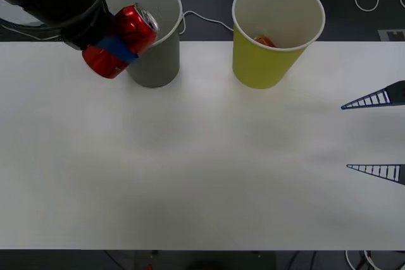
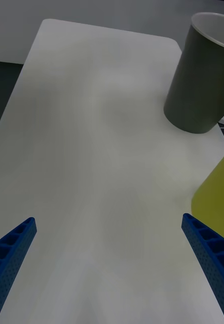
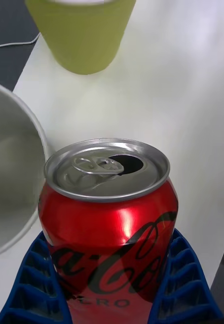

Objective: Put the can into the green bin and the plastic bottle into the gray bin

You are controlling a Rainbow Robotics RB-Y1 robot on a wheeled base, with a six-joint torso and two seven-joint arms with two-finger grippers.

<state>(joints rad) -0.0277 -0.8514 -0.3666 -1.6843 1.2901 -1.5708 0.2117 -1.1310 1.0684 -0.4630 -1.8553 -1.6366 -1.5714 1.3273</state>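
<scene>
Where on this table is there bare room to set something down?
The whole near half of the table is bare, from the two bins forward to the front edge. The right tool hangs open at its right end. It is crowded at the back left, where the left tool holds the can beside the gray bin, with the green bin further right.

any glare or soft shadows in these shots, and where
Left wrist view: bright glare streak on the can, held in the left pincer. Front view: diffuse light, with a faint shadow below the gray bin on the table.
</scene>
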